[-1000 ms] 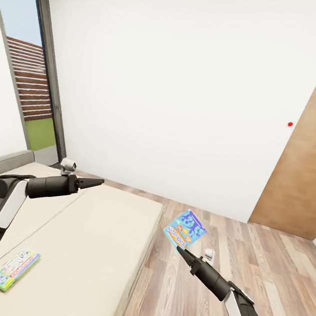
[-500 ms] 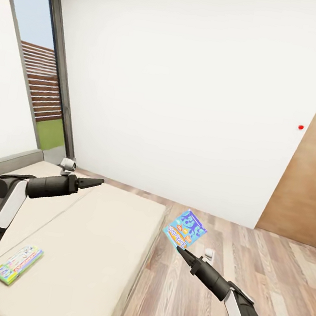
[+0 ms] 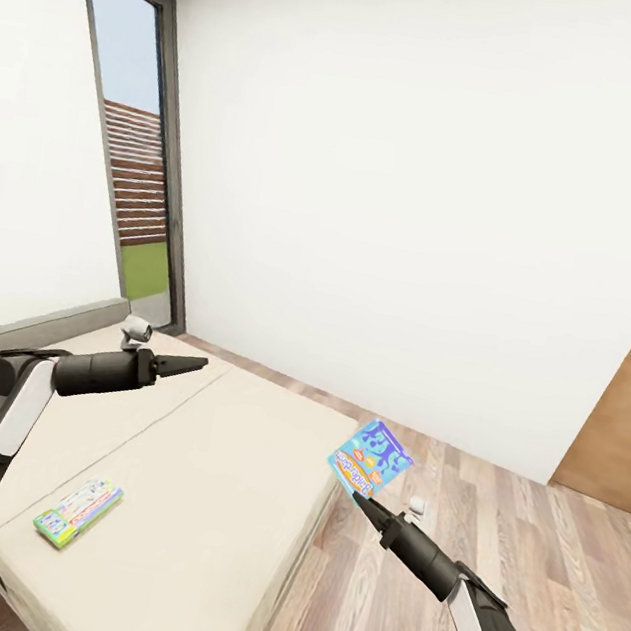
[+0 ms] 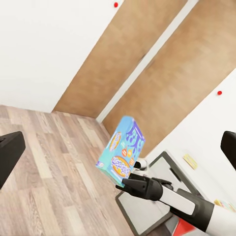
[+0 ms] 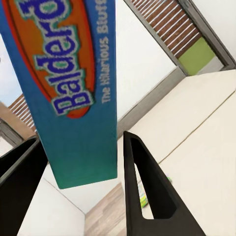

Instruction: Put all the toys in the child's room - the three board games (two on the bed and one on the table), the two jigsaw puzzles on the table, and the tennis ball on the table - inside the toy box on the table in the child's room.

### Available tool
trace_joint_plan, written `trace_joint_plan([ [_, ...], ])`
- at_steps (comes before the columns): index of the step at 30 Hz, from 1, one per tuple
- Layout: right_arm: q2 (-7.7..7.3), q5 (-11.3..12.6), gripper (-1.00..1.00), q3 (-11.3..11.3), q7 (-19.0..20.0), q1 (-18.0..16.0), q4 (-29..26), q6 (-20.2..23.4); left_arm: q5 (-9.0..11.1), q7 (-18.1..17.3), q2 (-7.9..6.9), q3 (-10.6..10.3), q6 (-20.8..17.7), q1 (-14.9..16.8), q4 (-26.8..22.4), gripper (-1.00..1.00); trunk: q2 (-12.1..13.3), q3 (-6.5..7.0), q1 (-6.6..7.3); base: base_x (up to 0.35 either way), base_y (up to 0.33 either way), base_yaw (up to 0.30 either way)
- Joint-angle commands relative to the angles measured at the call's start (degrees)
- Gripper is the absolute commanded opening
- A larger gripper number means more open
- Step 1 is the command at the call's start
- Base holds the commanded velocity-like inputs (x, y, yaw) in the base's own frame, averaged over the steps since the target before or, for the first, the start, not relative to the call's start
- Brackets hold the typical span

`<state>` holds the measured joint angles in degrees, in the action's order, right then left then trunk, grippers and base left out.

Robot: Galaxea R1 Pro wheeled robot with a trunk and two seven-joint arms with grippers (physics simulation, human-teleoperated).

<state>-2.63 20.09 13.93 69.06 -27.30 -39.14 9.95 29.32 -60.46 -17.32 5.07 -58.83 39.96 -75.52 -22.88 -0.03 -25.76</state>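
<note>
Right claw (image 3: 357,498) clamped on the blue board game (image 3: 371,456) by its bottom edge — carry it level and slow; left claw (image 3: 199,363) open, empty, over the bed (image 3: 223,463).

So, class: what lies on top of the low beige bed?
One flat green-edged printed game box lies on the beige bed, near its left edge. The left arm covers part of the mattress, so that patch cannot be checked.
</note>
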Motion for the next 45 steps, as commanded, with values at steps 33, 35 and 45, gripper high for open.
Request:
trace_joint_plan([
  [33,0.45,0.2,-1.00,0.0,0.2,0.0,0.0,0.5,-0.1,-0.2,0.01,0.0,-0.2,0.0,0.0,1.00,0.0,0.86,-0.02,0.001,-0.079,0.216],
  [35,0.47,0.2,-1.00,0.0,0.2,0.0,0.0,0.5,-0.1,-0.2,0.01,0.0,-0.2,0.0,0.0,1.00,0.0,0.93,-0.02,0.000,-0.190,0.268],
  [45,0.46,0.2,-1.00,0.0,0.2,0.0,0.0,0.6,-0.1,-0.2,0.01,0.0,-0.2,0.0,0.0,1.00,0.0,1.21,-0.02,0.000,-0.033,0.253],
])
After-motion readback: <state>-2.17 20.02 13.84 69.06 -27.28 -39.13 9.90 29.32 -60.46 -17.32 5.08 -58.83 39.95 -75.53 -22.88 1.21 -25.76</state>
